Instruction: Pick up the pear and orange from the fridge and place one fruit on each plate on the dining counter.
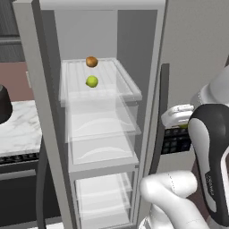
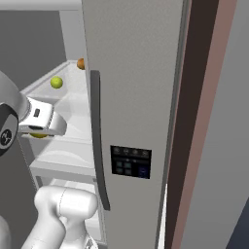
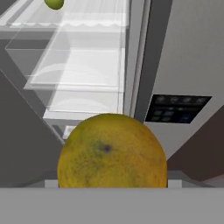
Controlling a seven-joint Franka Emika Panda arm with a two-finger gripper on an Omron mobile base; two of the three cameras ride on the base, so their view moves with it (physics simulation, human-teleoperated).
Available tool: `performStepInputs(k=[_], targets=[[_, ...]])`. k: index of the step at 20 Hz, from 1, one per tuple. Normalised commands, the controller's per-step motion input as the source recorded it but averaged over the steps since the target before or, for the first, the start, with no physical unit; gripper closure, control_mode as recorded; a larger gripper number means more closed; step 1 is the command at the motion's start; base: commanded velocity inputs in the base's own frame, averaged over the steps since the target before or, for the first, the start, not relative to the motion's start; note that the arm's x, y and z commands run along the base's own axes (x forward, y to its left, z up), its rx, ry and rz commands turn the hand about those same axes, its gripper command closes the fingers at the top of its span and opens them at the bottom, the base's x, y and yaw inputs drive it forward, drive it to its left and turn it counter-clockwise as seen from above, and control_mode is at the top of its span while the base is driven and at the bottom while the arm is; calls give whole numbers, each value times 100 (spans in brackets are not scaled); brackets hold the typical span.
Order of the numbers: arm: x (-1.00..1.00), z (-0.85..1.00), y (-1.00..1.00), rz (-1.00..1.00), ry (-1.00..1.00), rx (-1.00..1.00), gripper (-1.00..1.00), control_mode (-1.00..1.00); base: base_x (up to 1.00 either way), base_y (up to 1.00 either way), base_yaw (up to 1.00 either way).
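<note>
A: Orange [image 3: 112, 151] sits right against the hand camera, so the fingers seem clamped on it, though their tips are hidden behind the fruit.

B: Where is it, then?

A: Outside the fridge [image 1: 147, 67], beside the shut door's handle, presumably carried clear for the plates.

B: And the pear [image 1: 92, 81]?

A: On the upper glass shelf [image 1: 127, 82], near a browner ball [image 1: 91, 61]. Both fruits are round; no long axis.

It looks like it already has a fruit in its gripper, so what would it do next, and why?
Probably draw the arm back, away from the fridge. The orange sits right at the gripper, seemingly held outside the shelves, while the pear lies on the top shelf. The plates are not here.
</note>
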Motion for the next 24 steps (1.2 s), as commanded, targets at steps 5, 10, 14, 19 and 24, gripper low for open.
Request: performStepInputs(k=[5, 10, 14, 19, 24], targets=[[0, 0, 0, 0, 0, 0, 100, 100, -5, 2, 0], [0, 0, 0, 0, 0, 0, 100, 100, -81, 1, 0], [0, 0, 0, 0, 0, 0, 100, 100, -94, 4, 0], [0, 0, 0, 0, 0, 0, 100, 100, -87, 38, 29], [0, 0, 0, 0, 0, 0, 100, 100, -76, 3, 62]])
